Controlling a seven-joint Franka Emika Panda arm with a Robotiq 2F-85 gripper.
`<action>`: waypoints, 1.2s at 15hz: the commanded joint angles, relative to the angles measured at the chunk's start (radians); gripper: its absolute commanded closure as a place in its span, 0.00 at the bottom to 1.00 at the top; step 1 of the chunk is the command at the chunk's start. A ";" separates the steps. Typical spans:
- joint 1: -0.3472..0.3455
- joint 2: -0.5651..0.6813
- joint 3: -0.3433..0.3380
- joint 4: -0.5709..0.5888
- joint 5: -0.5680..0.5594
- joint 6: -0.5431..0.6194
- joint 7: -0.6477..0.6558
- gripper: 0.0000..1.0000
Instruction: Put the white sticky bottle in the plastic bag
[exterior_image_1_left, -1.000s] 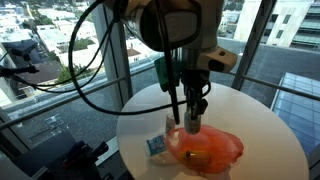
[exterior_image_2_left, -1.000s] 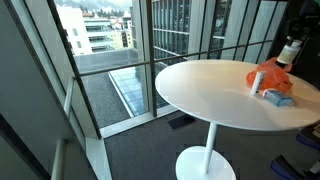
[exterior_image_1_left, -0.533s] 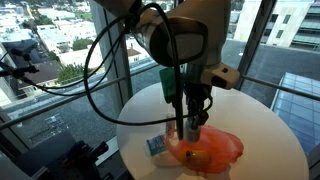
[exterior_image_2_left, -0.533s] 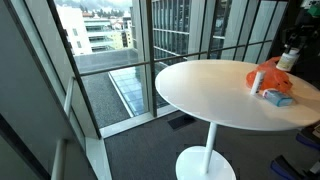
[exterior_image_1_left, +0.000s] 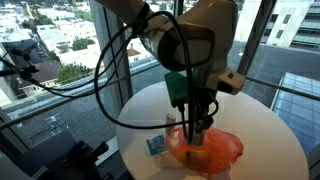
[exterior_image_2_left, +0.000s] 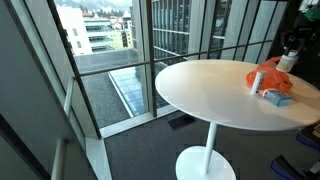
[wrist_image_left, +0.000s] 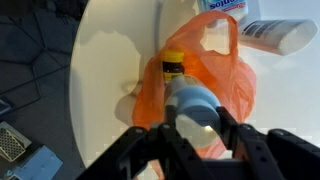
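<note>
My gripper is shut on a white bottle with a light blue cap. It holds the bottle upright just over the open mouth of the orange plastic bag. A small yellow-capped item lies inside the bag. In both exterior views the gripper hangs right above the bag on the round white table. The bottle shows in an exterior view between the fingers.
Another white bottle stands upright beyond the bag, next to a blue-and-white packet. The table stands on one pedestal beside floor-to-ceiling windows; its edge curves close to the bag.
The gripper has come down with the bottle towards the bag's mouth and shifted slightly sideways. The bag and the other items have not moved.
</note>
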 joint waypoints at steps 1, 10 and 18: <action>0.006 0.044 0.007 0.053 0.012 -0.015 0.020 0.81; 0.056 0.125 0.031 0.118 0.000 -0.018 0.062 0.81; 0.065 0.162 0.027 0.106 0.002 -0.011 0.053 0.81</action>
